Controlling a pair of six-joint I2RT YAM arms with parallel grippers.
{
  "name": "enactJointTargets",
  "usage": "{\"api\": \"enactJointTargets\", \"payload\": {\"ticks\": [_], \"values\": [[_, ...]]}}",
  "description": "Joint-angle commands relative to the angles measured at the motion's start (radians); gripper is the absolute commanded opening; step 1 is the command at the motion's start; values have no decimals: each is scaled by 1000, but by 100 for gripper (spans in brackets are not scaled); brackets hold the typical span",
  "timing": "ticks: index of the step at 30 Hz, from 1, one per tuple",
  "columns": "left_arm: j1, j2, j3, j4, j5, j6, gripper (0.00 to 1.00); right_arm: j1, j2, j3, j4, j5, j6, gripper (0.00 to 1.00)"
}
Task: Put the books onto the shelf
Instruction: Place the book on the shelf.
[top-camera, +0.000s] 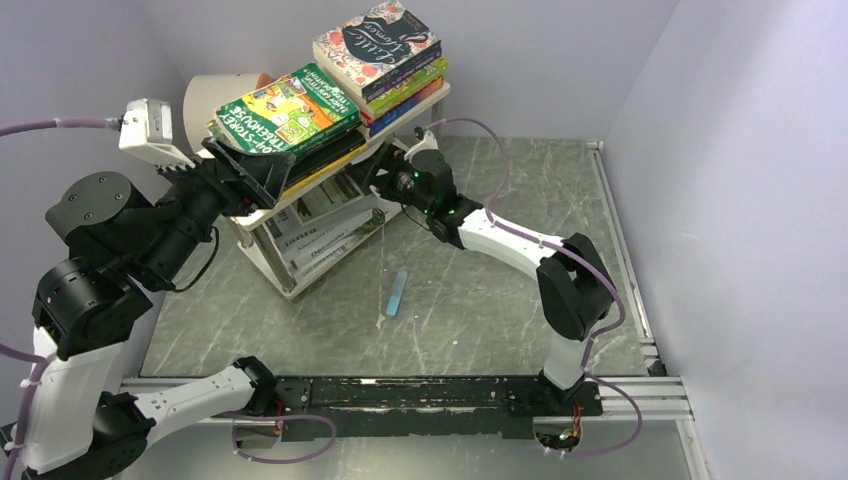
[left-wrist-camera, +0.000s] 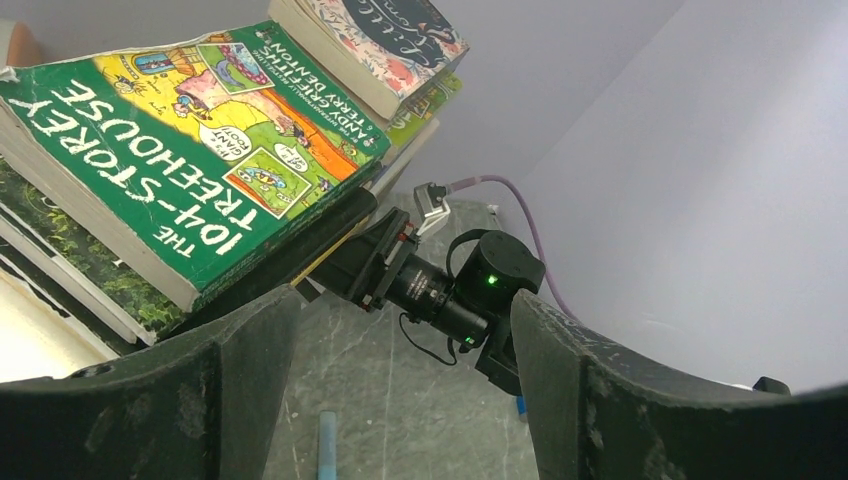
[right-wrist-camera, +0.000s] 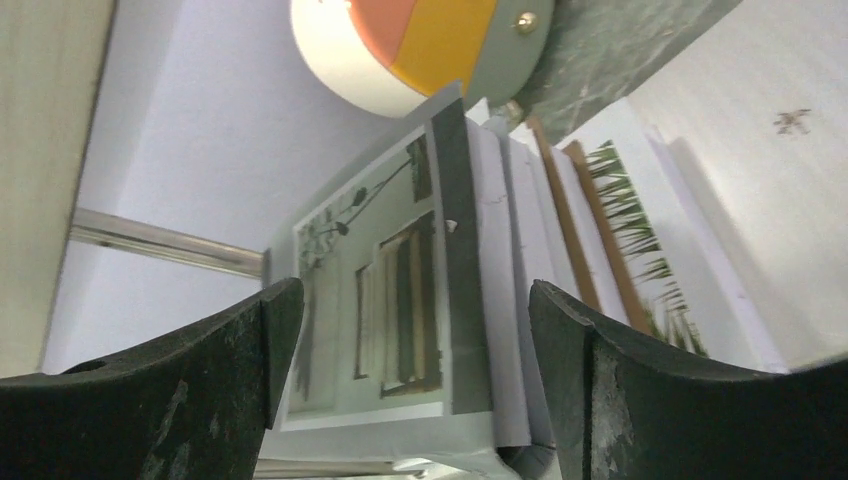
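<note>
The white shelf (top-camera: 258, 215) stands at the back left. Its top board carries two piles of books: the green Treehouse book (top-camera: 290, 108) (left-wrist-camera: 190, 150) tops one, and the floral Little Women book (top-camera: 378, 45) (left-wrist-camera: 390, 40) tops the other. White books (top-camera: 322, 236) lie on the lower board. My left gripper (top-camera: 262, 172) (left-wrist-camera: 405, 300) is open at the front edge of the Treehouse pile, with nothing between its fingers. My right gripper (top-camera: 378, 180) (right-wrist-camera: 415, 300) reaches into the lower tier. Its jaws stand open on either side of a grey-and-white picture book (right-wrist-camera: 380, 230).
A small flat blue bar (top-camera: 398, 292) (left-wrist-camera: 327, 445) lies on the green marbled table in front of the shelf. A white cylinder with a peach end (top-camera: 215, 95) (right-wrist-camera: 400, 40) sits behind the shelf. Lilac walls close in at the back and right.
</note>
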Motion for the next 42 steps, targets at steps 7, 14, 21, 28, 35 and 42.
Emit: {"api": "enactJointTargets", "payload": {"ticks": [7,14,21,28,35,42], "values": [[4,-43,-32,-51,67,65,83,15,-89,51,-200,208,-247,88],[4,-91,-31,-186,9,81,85,7,-358,-92,-472,225,-378,100],[3,-152,1,-383,-157,54,88,9,-644,-178,-869,393,-368,100],[4,-252,-12,-527,-258,11,96,10,-915,-189,-1042,560,-369,100],[5,-261,69,-599,-311,43,97,10,-988,-51,-1165,657,-419,100],[5,-241,113,-625,-307,51,97,9,-997,41,-1178,604,-443,100]]}}
